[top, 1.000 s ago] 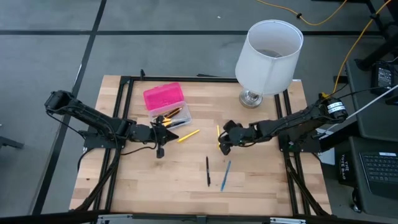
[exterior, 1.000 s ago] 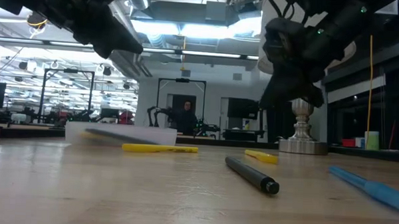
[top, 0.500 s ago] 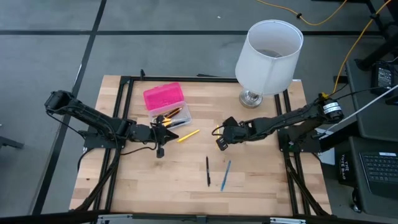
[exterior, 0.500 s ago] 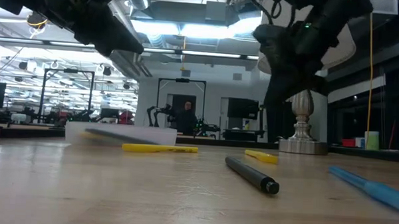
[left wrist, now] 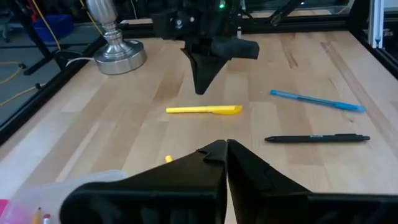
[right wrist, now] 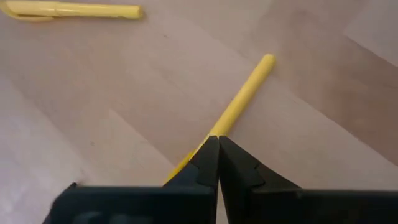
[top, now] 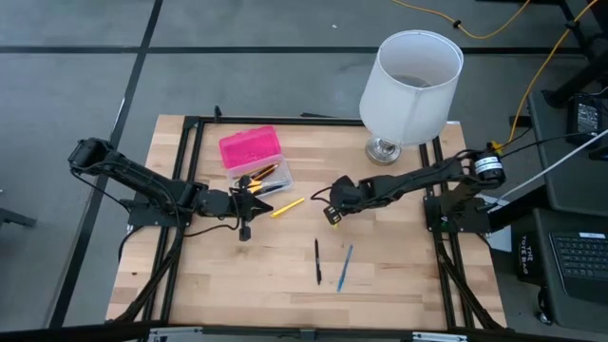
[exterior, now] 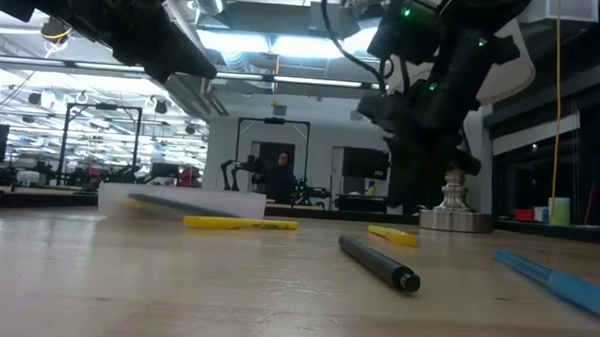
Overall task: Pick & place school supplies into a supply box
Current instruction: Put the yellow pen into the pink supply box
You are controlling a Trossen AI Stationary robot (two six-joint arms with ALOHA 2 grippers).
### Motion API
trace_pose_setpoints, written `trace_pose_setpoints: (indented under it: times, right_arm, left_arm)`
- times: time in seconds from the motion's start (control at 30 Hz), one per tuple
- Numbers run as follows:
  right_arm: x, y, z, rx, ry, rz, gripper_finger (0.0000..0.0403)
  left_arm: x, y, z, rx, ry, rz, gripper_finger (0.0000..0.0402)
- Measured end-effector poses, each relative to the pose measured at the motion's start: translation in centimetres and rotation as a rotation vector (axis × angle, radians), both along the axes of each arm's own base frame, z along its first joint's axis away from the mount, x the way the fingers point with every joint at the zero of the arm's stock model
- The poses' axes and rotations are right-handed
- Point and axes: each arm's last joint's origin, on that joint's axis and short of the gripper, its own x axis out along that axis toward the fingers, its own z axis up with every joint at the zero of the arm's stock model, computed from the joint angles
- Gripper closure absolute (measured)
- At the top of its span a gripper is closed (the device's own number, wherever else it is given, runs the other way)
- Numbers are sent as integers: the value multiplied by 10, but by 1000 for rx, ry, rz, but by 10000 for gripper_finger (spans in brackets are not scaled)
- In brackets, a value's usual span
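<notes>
The supply box has its hot-pink lid point(top: 251, 147) open behind a clear base point(top: 269, 177) that holds several pens. My left gripper point(top: 266, 196) hangs shut just near of that base, holding nothing. A long yellow pen point(top: 288, 205) lies flat on the table between the arms. My right gripper point(right wrist: 217, 140) is shut and points steeply down over a second yellow pen point(right wrist: 245, 87). In the left wrist view its tip point(left wrist: 200, 92) stands a little above that pen point(left wrist: 205, 109). A black pen point(top: 317, 261) and a blue pen point(top: 344, 268) lie nearer the front edge.
A large white lampshade point(top: 410, 85) on a metal base point(top: 384, 150) stands at the table's far right, close behind my right arm. Black frame rails point(top: 185, 171) run along the table's left, right and far sides. Bare wood lies toward the near edge.
My right gripper has moved toward the table's left and come down, tipping more steeply downward, and now stands over the second yellow pen. Its fingers have stayed shut. No pen has moved.
</notes>
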Motion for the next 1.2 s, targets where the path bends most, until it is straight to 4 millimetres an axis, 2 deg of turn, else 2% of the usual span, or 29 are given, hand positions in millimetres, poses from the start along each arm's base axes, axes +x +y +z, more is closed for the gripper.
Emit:
trace_pose_setpoints:
  times: [0.37,0.8,1.2]
  right_arm:
    - [4,-4,-1,-18,-21,32,382]
    - [4,-5,-2,-55,-14,31,293]
    - [11,-7,-34,-52,59,1,294]
  left_arm:
    - [0,0,0,-8,-2,3,396]
    - [0,0,0,-32,-4,11,398]
    - [0,0,-1,-32,2,11,400]
